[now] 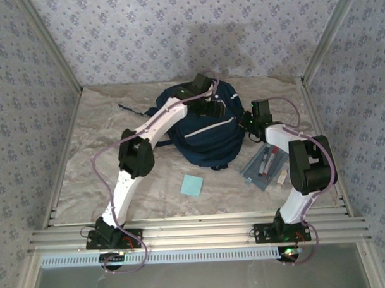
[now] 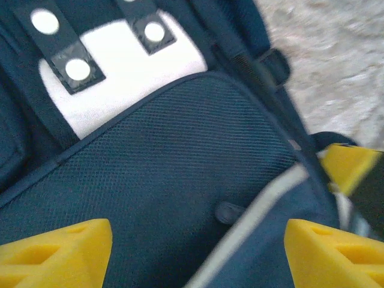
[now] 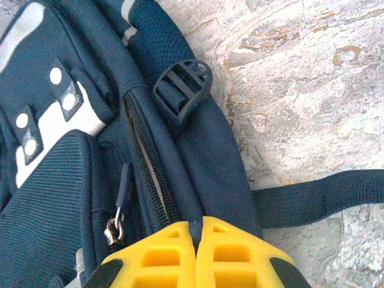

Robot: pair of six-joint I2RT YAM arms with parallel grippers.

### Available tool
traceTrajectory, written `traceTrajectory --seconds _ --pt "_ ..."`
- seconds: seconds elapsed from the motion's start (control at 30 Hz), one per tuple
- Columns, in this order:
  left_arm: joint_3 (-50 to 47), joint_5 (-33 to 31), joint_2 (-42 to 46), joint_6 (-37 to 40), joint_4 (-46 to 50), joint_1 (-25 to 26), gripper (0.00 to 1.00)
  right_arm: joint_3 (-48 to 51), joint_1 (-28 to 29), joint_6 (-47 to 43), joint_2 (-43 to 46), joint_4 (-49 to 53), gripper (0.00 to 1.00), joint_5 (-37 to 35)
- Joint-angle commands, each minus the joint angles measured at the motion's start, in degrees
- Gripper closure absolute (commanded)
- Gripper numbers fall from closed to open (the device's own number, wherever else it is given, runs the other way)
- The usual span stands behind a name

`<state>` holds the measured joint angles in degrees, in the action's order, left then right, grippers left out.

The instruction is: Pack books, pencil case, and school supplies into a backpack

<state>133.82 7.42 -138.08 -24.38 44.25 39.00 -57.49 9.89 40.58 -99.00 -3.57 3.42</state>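
The navy backpack [image 1: 208, 134] lies flat at mid-table with its white trim and front patch [image 2: 126, 66] facing up. My left gripper [image 1: 207, 107] hovers over its upper part, open, with the yellow fingertips [image 2: 57, 252] wide apart and only fabric [image 2: 180, 156] below them. At the bag's right edge, my right gripper [image 1: 252, 120] is shut on a thin fold of the backpack [image 3: 198, 174] beside the zipper [image 3: 147, 162]. The pencil case [image 1: 266, 165] lies right of the bag. The light-blue pad [image 1: 192, 185] lies in front of it. The books are out of view.
A small pale object [image 1: 282, 177] lies beside the pencil case. A dark strap [image 3: 318, 198] and a buckle [image 3: 183, 90] trail off the bag's side onto the stone-patterned cloth [image 1: 98, 172]. Metal posts and wallpapered walls enclose the table on three sides.
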Motion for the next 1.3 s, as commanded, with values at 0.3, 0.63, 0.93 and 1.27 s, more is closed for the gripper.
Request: traceTrajectory --seconds 0.3,0.63,0.93,1.27 --pt "0.93 -3.57 -10.89 -4.31 2.32 0.24 0.3 4.45 6.07 -6.88 3.4 0.0 1.0 0.83" --pt "-2.5 -3.14 -11.55 -9.26 -0.91 0.23 0.32 10.93 15.45 -5.59 14.52 1.9 1.0 -2.9" --pt "-4.97 -2.78 -9.6 -10.97 -3.12 0.21 0.33 9.52 20.66 -8.57 10.56 -2.4 1.0 0.09" --pt "-7.05 -4.14 1.09 -7.13 3.55 -1.63 0.23 7.15 21.9 -12.78 7.86 -1.88 1.0 -2.78"
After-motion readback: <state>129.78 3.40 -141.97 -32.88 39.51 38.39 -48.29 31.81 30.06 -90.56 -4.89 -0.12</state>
